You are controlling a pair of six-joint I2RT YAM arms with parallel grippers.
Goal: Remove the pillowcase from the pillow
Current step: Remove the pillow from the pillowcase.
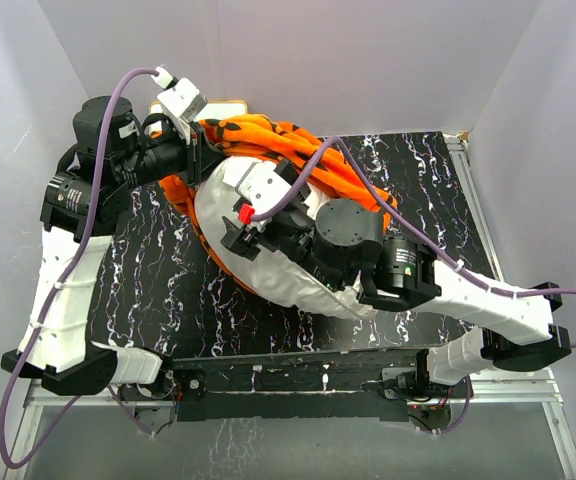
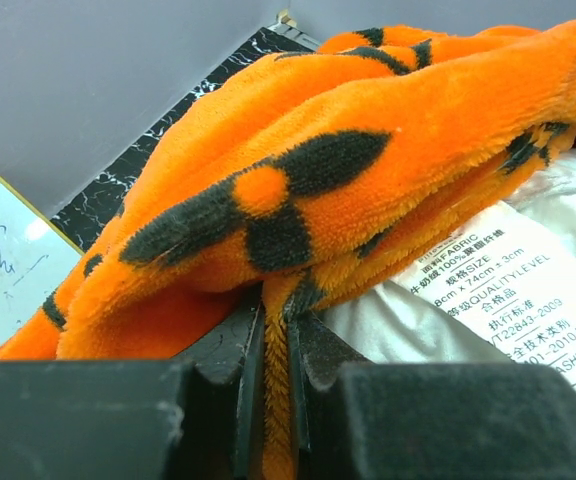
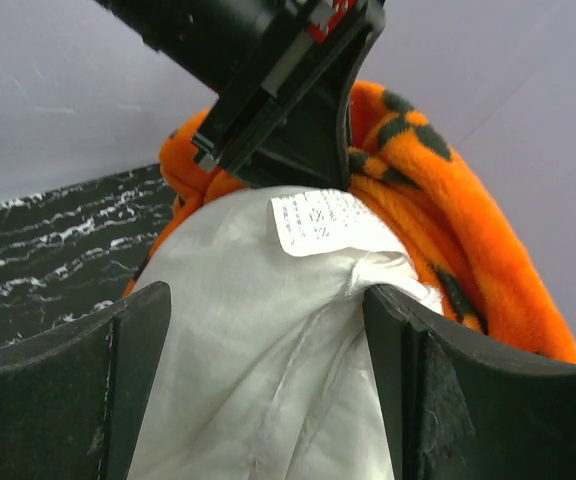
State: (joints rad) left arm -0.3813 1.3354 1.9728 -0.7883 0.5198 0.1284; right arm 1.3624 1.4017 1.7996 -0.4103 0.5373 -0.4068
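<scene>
one pillow [image 1: 278,282], one pillowcase [image 2: 368,130], left pincer [image 2: 276,322] clamped on pillowcase, right pincer [image 3: 266,302] spread wide astride pillow

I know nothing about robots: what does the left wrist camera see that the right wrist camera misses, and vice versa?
Only the left wrist view: a small yellow-framed whiteboard, and the fold of fluffy orange pillowcase with dark flower motifs clamped in the shut left gripper. Only the right wrist view: the open right gripper, straddling the plump off-white pillow. Both: pillowcase, pillow, its printed label, the black marbled table; the right view also catches the left gripper from outside.
</scene>
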